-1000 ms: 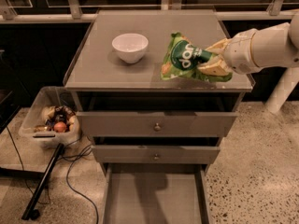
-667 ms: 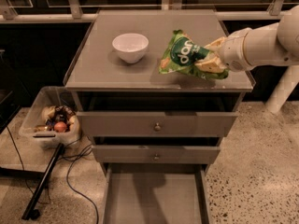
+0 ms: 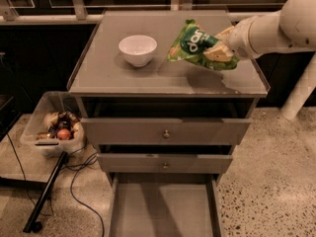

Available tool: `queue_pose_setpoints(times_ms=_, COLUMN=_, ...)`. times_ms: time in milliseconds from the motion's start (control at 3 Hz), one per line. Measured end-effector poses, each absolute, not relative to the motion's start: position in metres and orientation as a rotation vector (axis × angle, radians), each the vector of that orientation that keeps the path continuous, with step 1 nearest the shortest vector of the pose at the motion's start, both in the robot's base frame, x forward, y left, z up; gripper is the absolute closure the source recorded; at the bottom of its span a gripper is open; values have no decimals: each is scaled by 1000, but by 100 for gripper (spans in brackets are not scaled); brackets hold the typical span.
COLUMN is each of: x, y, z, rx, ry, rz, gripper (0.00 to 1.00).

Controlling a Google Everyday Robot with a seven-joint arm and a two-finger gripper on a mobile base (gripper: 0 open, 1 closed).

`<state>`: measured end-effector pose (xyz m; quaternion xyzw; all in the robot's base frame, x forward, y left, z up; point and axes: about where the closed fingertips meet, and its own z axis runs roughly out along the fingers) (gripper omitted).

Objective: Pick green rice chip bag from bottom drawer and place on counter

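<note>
Light-green rice chip bag (image 3: 193, 47) with dark-green logo, gripped by the cream pincer (image 3: 217, 51) above the grey-brown bench (image 3: 148, 79); white bowl (image 3: 138, 49).

A smooth white tubular arm (image 3: 266, 31) with a bulbous joint is shown, its cream gripper (image 3: 219, 51) above the grey-brown counter (image 3: 148, 78).

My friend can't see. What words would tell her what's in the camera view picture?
A robot's pincer holds a green rice chip bag just over the counter, beside a white bowl. Below, the bottom drawer stands pulled open.
</note>
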<state>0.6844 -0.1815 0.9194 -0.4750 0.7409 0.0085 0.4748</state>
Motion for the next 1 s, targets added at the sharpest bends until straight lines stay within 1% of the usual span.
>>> queue_pose_setpoints(times_ms=333, x=708, y=-181, z=934, rx=-1144, ry=1798, rz=15, gripper=100)
queue_pose_setpoints(times_ms=1000, x=727, y=-190, z=902, rx=-1133, ry=1845, rz=59, gripper=100)
